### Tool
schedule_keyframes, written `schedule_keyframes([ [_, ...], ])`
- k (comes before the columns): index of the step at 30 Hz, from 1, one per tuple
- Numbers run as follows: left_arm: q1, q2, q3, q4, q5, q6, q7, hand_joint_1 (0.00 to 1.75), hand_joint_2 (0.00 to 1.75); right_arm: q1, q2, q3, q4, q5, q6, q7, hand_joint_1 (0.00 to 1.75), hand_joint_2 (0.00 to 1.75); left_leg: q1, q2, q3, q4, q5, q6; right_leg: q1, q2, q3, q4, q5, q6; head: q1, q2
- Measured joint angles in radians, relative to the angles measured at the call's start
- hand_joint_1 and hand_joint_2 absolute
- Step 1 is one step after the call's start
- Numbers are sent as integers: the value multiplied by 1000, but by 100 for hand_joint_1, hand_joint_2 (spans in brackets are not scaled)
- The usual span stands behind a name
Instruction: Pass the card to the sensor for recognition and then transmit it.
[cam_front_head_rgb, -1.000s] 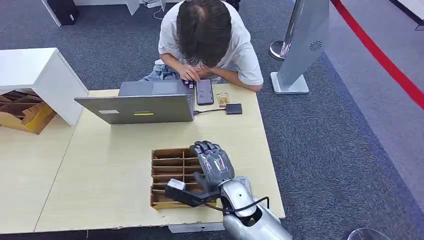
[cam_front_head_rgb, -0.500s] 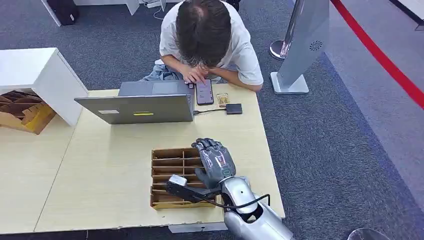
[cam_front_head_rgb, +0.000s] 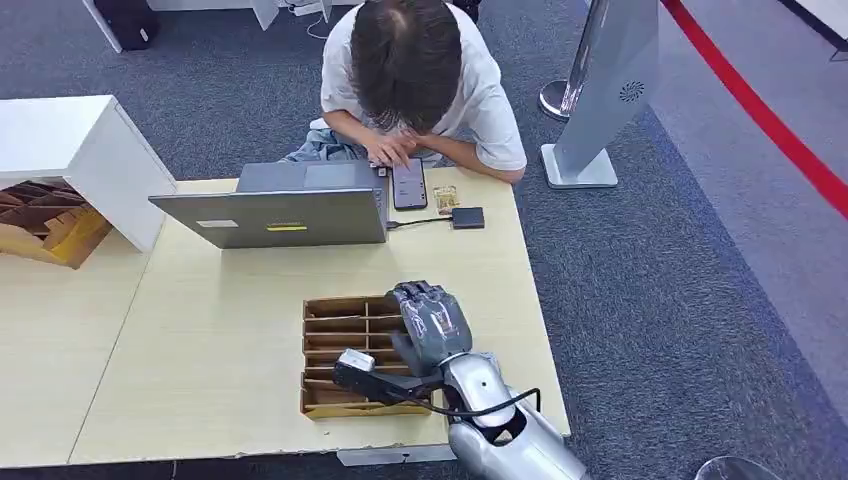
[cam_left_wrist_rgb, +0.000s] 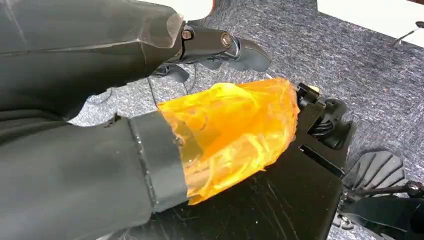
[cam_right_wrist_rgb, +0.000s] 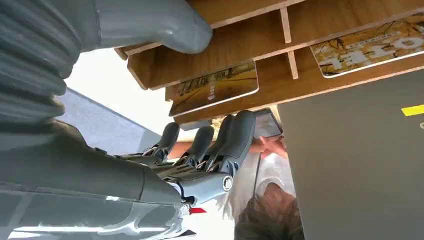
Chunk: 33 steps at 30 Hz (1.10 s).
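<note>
Still early, by the look of it: no card has left the rack (cam_front_head_rgb: 340, 350), so picking, scanning and handing over are all left to do. The rack is a brown slotted tray in the lower middle of the head view, lying on the pale worktop (cam_front_head_rgb: 200, 340). The right hand (cam_front_head_rgb: 432, 325) hovers over the rack's right end, fingers (cam_right_wrist_rgb: 235, 137) extended side by side and the thumb (cam_right_wrist_rgb: 165, 25) set apart from them; nothing lies between them, so it holds nothing. Whether a fingertip touches the rack I cannot tell.

In the right wrist view two cards (cam_right_wrist_rgb: 216, 86) stand on edge, leaning in their slots, the nearer one just beside the fingers, the other (cam_right_wrist_rgb: 372, 47) a compartment away toward the upper right of that frame. My guess is the nearer card is the target and the hand is lining up to pinch it.

A small dark box (cam_front_head_rgb: 467, 217) on a cable sits at the top edge of the worktop, beside the laptop (cam_front_head_rgb: 275, 205); it may be the sensor, though that is a judgement. It lies well apart from the rack. A person (cam_front_head_rgb: 415, 80) sits behind it with a phone (cam_front_head_rgb: 409, 184).

The left hand (cam_left_wrist_rgb: 220, 47) hangs over grey carpet, fingers open, holding nothing.
</note>
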Motion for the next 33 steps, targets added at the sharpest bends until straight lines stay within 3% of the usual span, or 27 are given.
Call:
schedule_keyframes([
  [20,0,0,5,0,-3,-6,0,0,0,-1,0,-1,2,1,2,-3,65,175,0,0,0,0,0,0,0,0,0,0,0,0,0,0],
  [33,0,-1,5,0,-13,-9,0,0,0,-6,3,-9,12,-4,-3,-3,75,175,0,0,0,0,0,0,0,0,0,0,0,0,0,0],
])
